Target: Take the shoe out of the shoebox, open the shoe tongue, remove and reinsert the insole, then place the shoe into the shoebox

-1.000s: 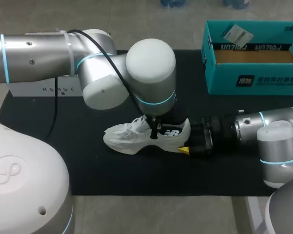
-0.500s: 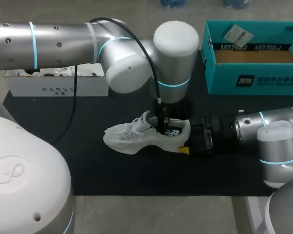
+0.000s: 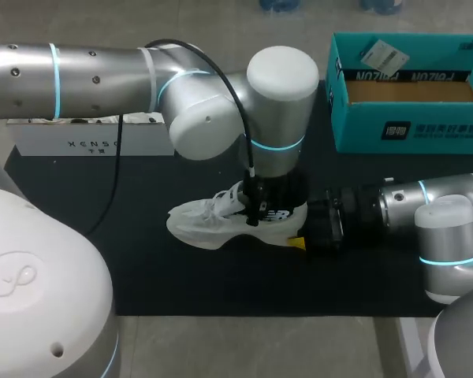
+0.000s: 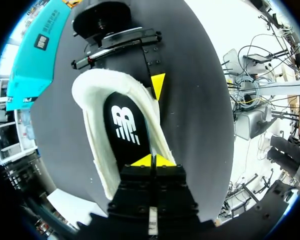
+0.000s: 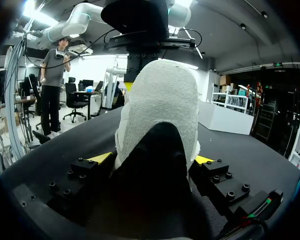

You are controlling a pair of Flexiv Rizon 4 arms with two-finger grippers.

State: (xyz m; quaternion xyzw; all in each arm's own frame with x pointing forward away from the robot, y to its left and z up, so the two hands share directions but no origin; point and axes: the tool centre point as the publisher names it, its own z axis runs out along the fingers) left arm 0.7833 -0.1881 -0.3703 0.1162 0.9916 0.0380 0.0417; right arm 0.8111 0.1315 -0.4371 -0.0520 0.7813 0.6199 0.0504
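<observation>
1. the shoe [image 3: 213, 220] lies on its sole on the black mat [image 3: 181, 276], out of the teal shoebox [image 3: 410, 134], which stands well apart at the far right corner.
2. its long axis runs across the table, toe to the left, heel to the right.
3. the black insole [image 4: 124, 125] lies flat inside, along that same axis.
4. the right gripper [image 5: 152, 159] clamps the heel, one finger on each side.
5. the left gripper [image 4: 152, 161] hangs straight down into the opening, tips pressed narrow at the insole's forward part; whether they pinch it i can't tell.
6. i'd judge the left arm is the one placed to lift the insole.
</observation>
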